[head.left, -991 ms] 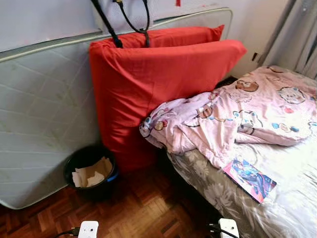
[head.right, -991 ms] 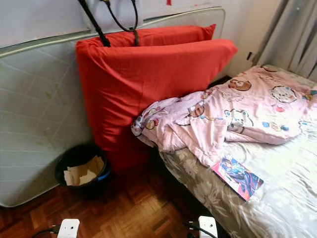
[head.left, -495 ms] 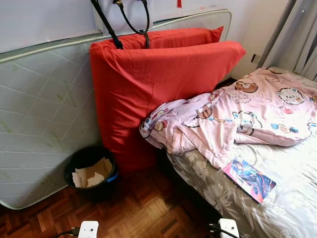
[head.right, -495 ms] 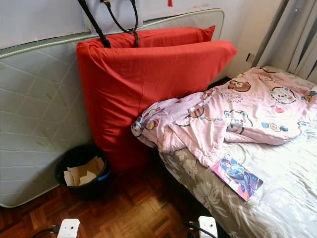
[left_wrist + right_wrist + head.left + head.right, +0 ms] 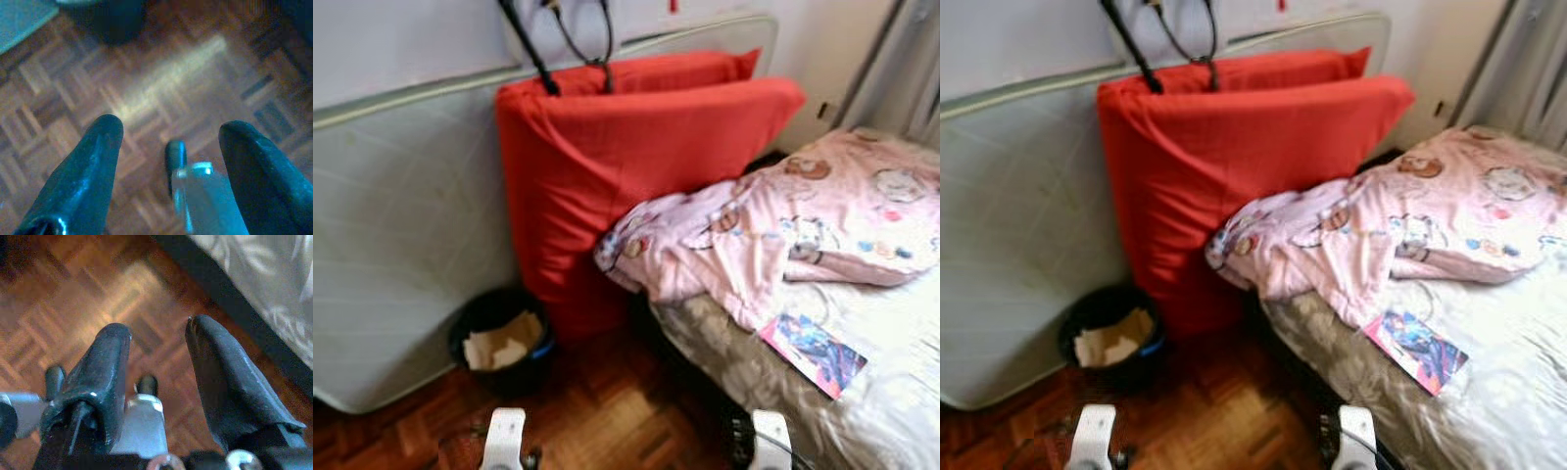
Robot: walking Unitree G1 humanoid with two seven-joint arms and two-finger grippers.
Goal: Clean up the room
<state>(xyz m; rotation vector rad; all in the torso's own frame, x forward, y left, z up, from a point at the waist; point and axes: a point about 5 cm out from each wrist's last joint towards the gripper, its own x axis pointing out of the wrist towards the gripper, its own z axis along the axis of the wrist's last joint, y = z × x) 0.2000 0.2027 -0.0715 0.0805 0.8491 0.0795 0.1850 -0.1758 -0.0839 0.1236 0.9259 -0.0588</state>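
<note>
A crumpled pink cartoon-print blanket [image 5: 773,230] lies across the bed [image 5: 891,392], hanging over its near corner. A colourful comic booklet [image 5: 813,354] rests on the grey floral sheet near the bed's edge. A black bin [image 5: 499,338] holding crumpled brown paper stands on the parquet floor to the left. My left gripper [image 5: 168,139] hangs open over bare parquet. My right gripper [image 5: 159,340] is open above the floor beside the bed's dark base, with nothing between its fingers.
A large red cushion [image 5: 617,166] and a pale mattress [image 5: 401,225] lean against the wall behind the bin. Black straps [image 5: 558,39] hang over the cushion's top. Curtains [image 5: 911,69] hang at the far right. Parquet floor [image 5: 607,411] lies between bin and bed.
The head view has shifted slightly and blurred, so the camera is moving. The white arm tops at the bottom edge sit a little higher. No object has moved.
</note>
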